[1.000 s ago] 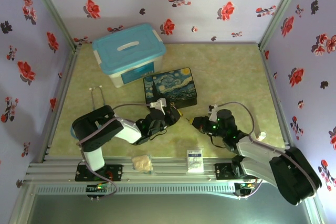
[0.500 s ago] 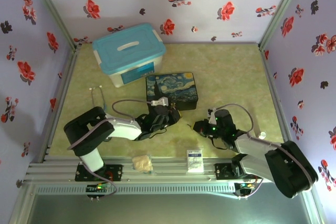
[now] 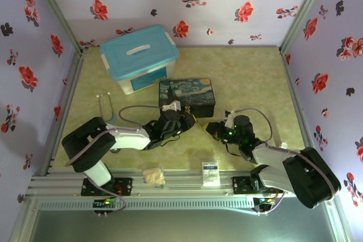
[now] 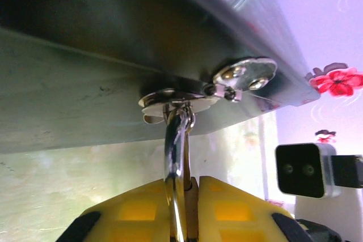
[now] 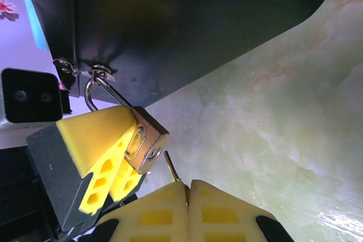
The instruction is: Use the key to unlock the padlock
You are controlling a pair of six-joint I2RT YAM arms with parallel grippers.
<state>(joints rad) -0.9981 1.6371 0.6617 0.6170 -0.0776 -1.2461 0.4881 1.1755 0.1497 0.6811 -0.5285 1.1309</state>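
Green marbled table [image 3: 249, 77] w/ blue-lid bin [image 3: 139, 58] & Starry Night box [image 3: 190, 92]

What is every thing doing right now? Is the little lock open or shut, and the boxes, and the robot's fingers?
Dark Starry Night box: lid closed.
Blue-lidded plastic tub: lid on.
Small brass padlock: hooked to the Starry Night box, shackle looks shut.
Thin silvery key: tip close by the padlock's bottom, not visibly inside.
Left fingers: shut on the padlock.
Right fingers: shut on the key.
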